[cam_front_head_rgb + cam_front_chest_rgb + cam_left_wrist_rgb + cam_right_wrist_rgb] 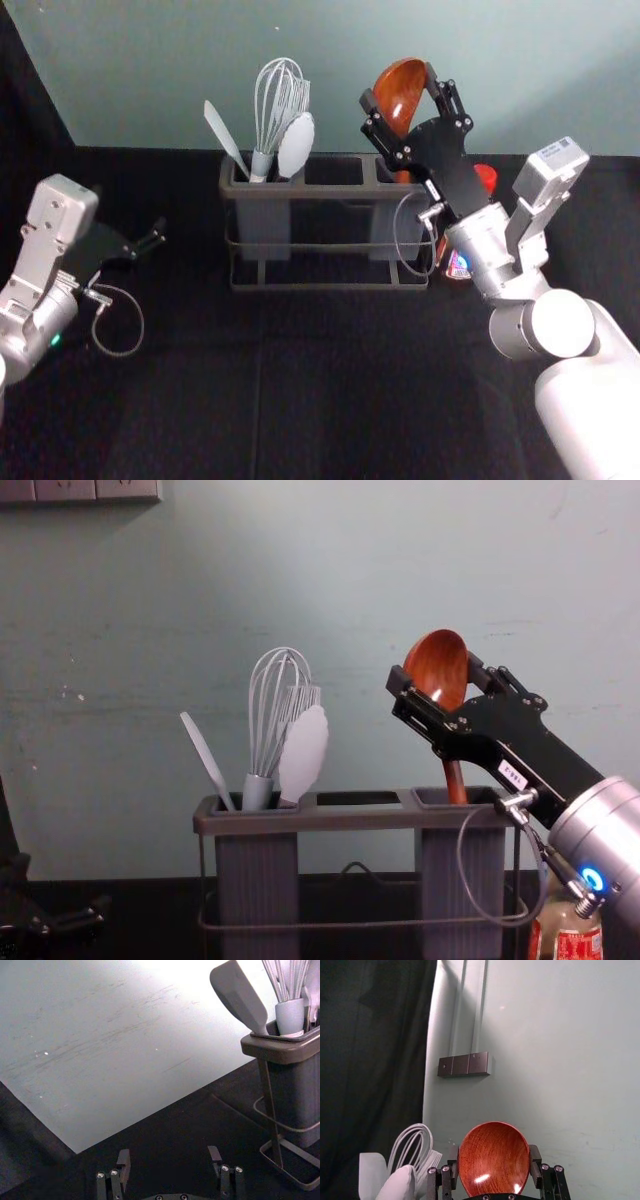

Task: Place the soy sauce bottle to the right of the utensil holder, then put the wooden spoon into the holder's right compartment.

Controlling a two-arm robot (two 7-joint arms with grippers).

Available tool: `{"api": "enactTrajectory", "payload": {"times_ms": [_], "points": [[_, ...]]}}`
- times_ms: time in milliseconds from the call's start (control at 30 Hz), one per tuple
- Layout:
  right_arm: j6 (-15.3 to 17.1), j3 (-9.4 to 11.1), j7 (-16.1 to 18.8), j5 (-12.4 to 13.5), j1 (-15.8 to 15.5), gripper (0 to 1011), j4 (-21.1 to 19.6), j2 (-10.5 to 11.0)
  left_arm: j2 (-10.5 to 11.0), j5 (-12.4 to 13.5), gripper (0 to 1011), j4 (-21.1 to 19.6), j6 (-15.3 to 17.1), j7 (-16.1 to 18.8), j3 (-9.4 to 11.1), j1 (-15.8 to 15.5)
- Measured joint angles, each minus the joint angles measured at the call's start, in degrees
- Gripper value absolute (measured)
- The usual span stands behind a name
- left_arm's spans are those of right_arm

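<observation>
The left hand (pixel 169 1153) is held idle to the left of the holder, its fingers spread wide with nothing between them. On the tabletop (pixel 200 400), the soy sauce bottle (pixel 578 946) is seen just right of the utensil holder (pixel 350 821), close by the right wrist — it could be knocked over if the arm were lowered or swung outward. The cable (pixel 460 860) is looped in front of the right compartment (pixel 458 890); the frame might be hooked by it and dragged during a retreat.

The wooden spoon (pixel 438 665) is stood bowl-up, its handle in that compartment, and its bowl appears to be gripped by the right hand (pixel 494 1160), parted only to the bowl's width. If it were opened unevenly or too little, the rounded bowl could be caught by a finger — and the spoon tilted or lifted out. Should the hand be drawn leftward, the whisk (pixel 258 792) could be struck.
</observation>
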Motion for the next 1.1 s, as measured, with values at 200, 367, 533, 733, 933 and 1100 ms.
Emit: {"api": "enactTrajectory", "payload": {"times_ms": [200,367,533,733,933,1100], "points": [[0.00,0.21,-0.13,-0.03,-0.35,839,-0.18,0.00,0.00,0.00,1011,0.00,0.00,0.00,0.00,0.00],[-0.02,0.37,-0.12,0.09,-0.46,839,-0.17,-0.02,0.00,0.00,1011,0.00,0.00,0.00,0.00,0.00],[-0.28,0.53,-0.07,0.52,-0.47,895,0.02,-0.18,0.00,0.00,1011,0.00,0.00,0.00,0.00,0.00],[-0.75,0.66,0.27,0.94,-0.24,1003,0.53,-0.46,0.00,0.00,1011,0.00,0.00,0.00,0.00,0.00],[-0.92,0.85,0.32,1.03,-1.00,1002,-1.46,-0.43,0.00,0.00,1011,0.00,0.00,0.00,0.00,0.00],[-0.74,1.13,0.16,1.01,-2.18,1002,-4.88,-0.01,0.00,0.00,1011,0.00,0.00,0.00,0.00,0.00]]}}
